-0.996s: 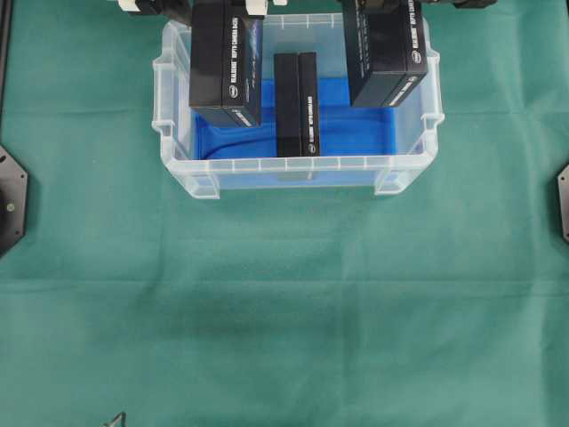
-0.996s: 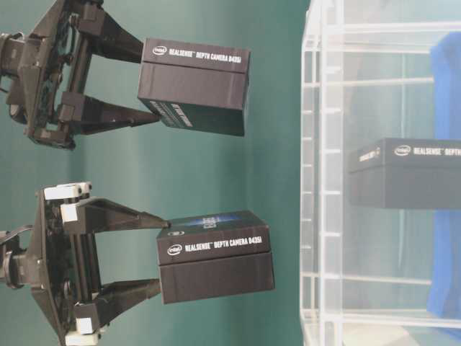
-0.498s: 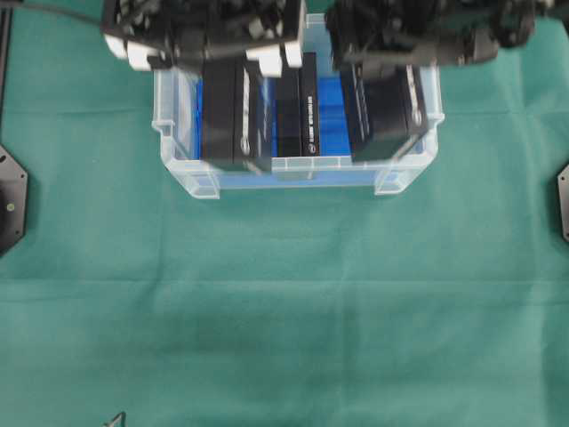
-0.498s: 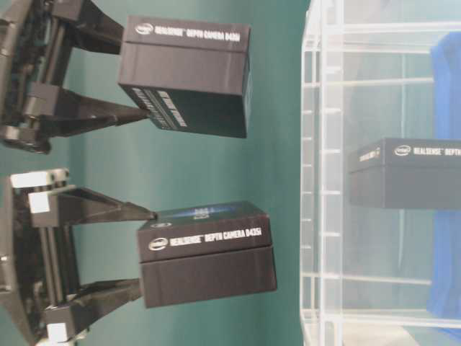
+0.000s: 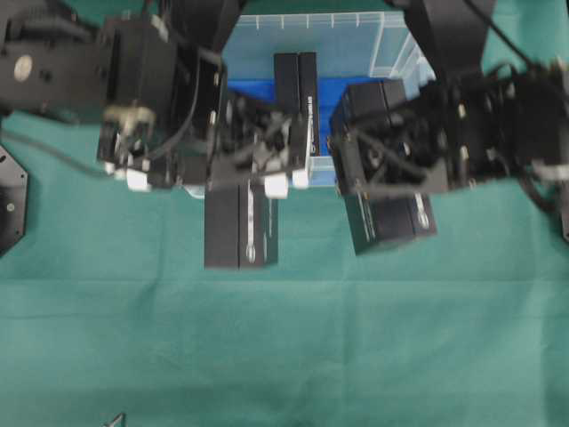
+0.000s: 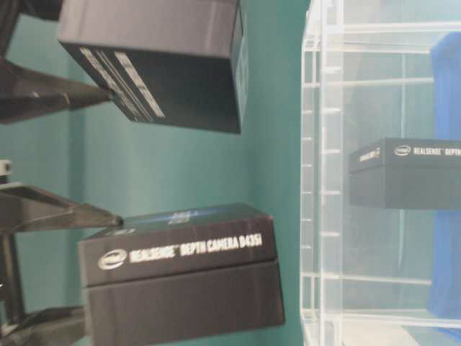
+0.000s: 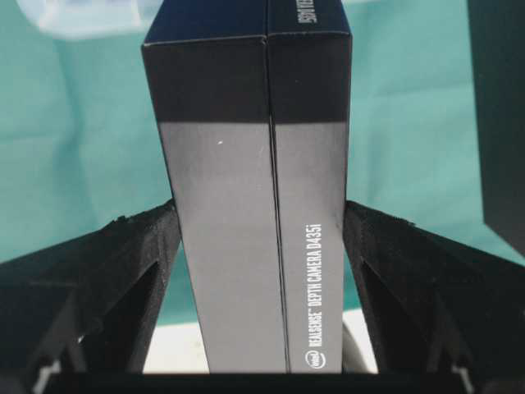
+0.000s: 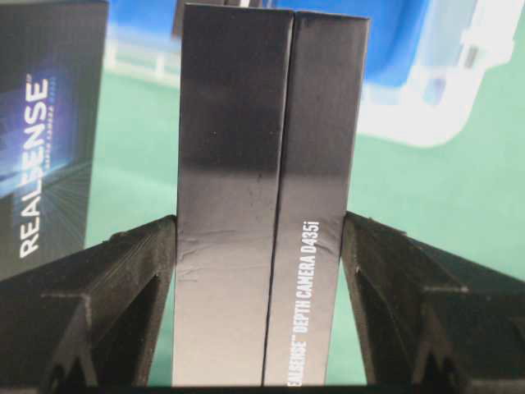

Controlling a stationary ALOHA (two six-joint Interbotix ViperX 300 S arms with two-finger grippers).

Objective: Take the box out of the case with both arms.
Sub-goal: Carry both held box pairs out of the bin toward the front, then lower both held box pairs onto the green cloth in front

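Black boxes, one clamped in each gripper: left gripper (image 5: pixel 242 182) has the left box (image 5: pixel 240 227), right gripper (image 5: pixel 382 182) the right box (image 5: pixel 389 222), both hanging past the case (image 5: pixel 391 53) front rim, long axes toward the cloth (image 5: pixel 284 356). A second ago they hung over the case. A third box (image 5: pixel 296 98) sits inside.

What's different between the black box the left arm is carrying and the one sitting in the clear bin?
The left arm's box hangs clamped between jaws, out over the green cloth; the third box rests on the blue liner inside the case, with no jaws on it. Both are black RealSense D435i cartons, seemingly alike.
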